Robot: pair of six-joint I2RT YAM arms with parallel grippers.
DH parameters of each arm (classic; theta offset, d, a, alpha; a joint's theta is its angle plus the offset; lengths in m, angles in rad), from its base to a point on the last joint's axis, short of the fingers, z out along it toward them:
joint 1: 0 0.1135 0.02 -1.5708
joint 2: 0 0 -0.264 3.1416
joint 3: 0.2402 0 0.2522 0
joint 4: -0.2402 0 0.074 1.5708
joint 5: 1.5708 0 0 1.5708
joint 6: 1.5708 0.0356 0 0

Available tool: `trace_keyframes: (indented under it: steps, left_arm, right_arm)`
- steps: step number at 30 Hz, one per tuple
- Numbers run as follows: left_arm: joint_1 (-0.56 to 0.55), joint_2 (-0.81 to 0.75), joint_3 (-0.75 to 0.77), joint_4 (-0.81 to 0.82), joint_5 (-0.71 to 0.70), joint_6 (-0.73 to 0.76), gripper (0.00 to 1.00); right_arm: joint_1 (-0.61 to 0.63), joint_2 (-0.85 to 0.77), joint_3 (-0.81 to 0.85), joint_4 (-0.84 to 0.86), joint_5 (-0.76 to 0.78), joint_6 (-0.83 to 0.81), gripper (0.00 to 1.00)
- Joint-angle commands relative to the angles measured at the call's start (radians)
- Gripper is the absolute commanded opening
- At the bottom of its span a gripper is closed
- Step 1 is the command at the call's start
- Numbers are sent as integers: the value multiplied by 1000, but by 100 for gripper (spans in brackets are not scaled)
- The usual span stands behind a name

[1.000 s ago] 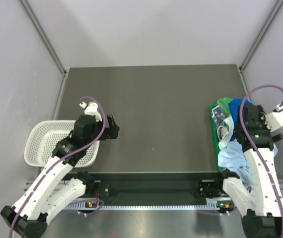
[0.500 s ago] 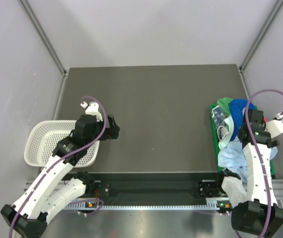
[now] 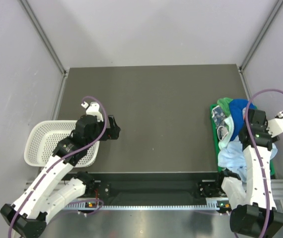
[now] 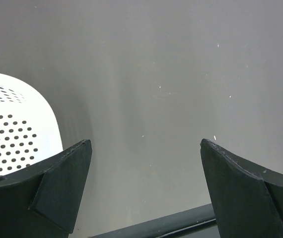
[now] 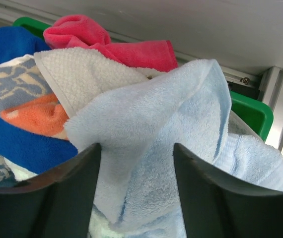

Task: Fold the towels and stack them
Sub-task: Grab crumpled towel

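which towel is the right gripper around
The pale blue towel, between the fingers of the right gripper; the pink towel and royal blue towel lie beyond.

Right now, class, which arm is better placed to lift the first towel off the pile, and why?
Right. The right arm's fingers stand either side of the pale blue towel, topmost in the green tray. The left arm's fingers hang open over the table beside the white basket.

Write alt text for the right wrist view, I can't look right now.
The right tool straddles a raised fold of the pale blue towel; whether it pinches yet is unclear. Behind lie a pink towel, a royal blue towel and an orange-printed white towel, heaped in the green tray.
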Motion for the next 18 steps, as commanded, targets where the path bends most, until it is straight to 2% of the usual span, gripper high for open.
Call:
trace_keyframes:
  steps: [1,5,9,13,14,16,17,18]
  left_arm:
    - [-8,-5,0,10,-16,-6,95]
    - [-8,-2,0,10,-16,-6,95]
    - [-9,4,-1,15,-10,-6,95]
    - [-9,18,0,12,-9,-6,95]
    - [-8,18,0,13,-7,-6,95]
    - [-9,14,0,12,-10,-6,95]
    - [-9,12,0,13,-12,-6,95]
    - [-9,8,0,12,-13,-7,95]
  right_arm:
    - [-15,18,-9,46,-10,-17,63]
    - [-15,21,-41,71,-18,-15,72]
    - [-20,24,-66,109,-25,-17,69]
    - [-24,18,-72,132,-22,-25,39]
    - [-26,17,-70,136,-19,-28,28]
    - [-26,6,-52,137,-15,-38,15]
    - [-27,3,-43,129,-16,-41,0]
    - [-26,-5,-32,123,-18,-44,0]
